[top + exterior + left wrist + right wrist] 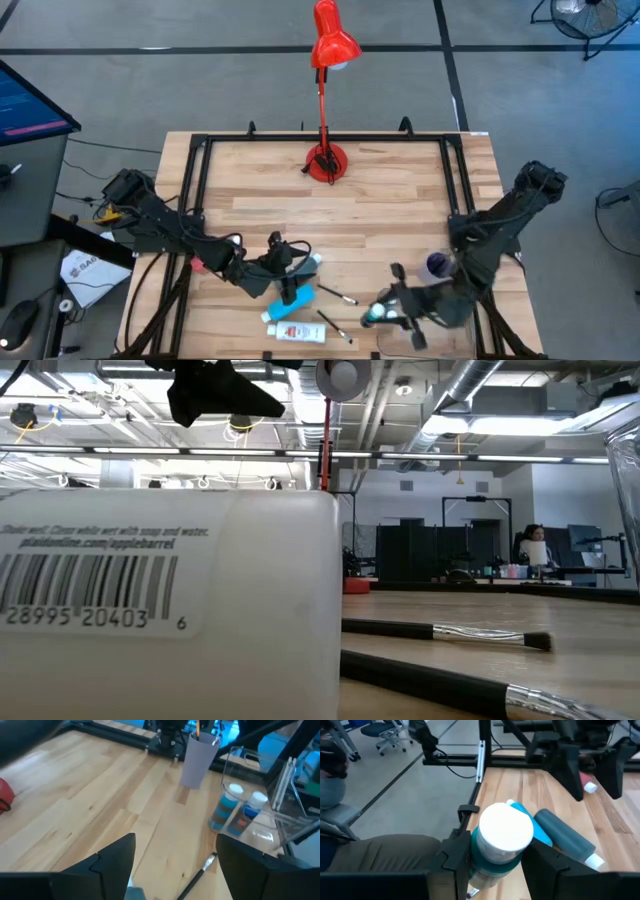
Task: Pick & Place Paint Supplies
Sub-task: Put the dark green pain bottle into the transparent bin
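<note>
Gripping a teal paint bottle (496, 851) with a white cap between its two dark fingers, the right gripper (492, 857) sat near the front right of the wooden table (400, 195), beside the lilac cup (437, 264). Left gripper (290, 262) hovered at front centre with fingers spread wide and nothing between them, just above a blue tube (297, 297). A white tube (295, 331) with a red label lay nearest the front edge; thin dark paintbrushes (337, 293) rested just right of the tubes. Left wrist view showed two white-capped blue bottles (226, 810) standing in the clear plastic tray (280, 805) next to the cup, one brush on the boards in front of them. Low view was filled by a white container (170, 610) carrying a barcode, digits "28995 20403 6", and the line "plaidonline.com/applebarrel"; smaller print above it only partly legible. Two brushes with silver ferrules lay beyond it. Red desk lamp (327, 60) stood at the table's back centre
</note>
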